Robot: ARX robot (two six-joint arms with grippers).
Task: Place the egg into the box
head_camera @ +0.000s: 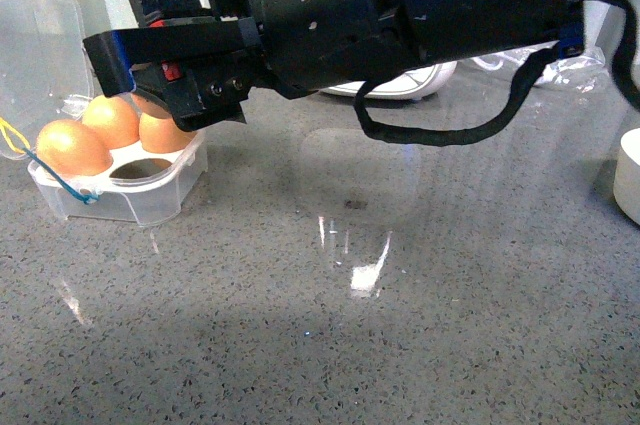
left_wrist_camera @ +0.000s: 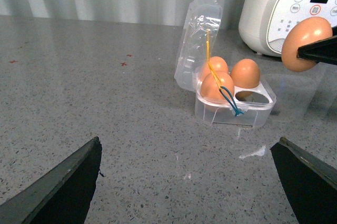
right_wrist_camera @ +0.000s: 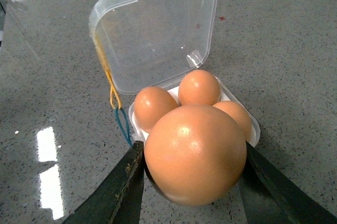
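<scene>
The clear box point(head_camera: 120, 195) stands open at the left of the grey counter, lid point(head_camera: 35, 45) upright. Three orange-brown eggs point(head_camera: 72, 147) fill three cells; the near right cell point(head_camera: 140, 170) is empty. My right gripper point(head_camera: 150, 70) hovers just above the box, shut on a fourth egg point(right_wrist_camera: 195, 153), which shows in the left wrist view point(left_wrist_camera: 305, 42) above and beside the box point(left_wrist_camera: 234, 105). In the right wrist view the box point(right_wrist_camera: 255, 129) lies right behind the held egg. My left gripper point(left_wrist_camera: 187, 182) is open and empty, low over bare counter short of the box.
A big white appliance point(left_wrist_camera: 295, 8) with buttons stands behind the box. A white cup point(head_camera: 628, 175) sits at the right edge. The right arm's black cable point(head_camera: 450, 130) hangs over the middle of the counter. Blue and yellow bands point(left_wrist_camera: 226, 95) hang off the box.
</scene>
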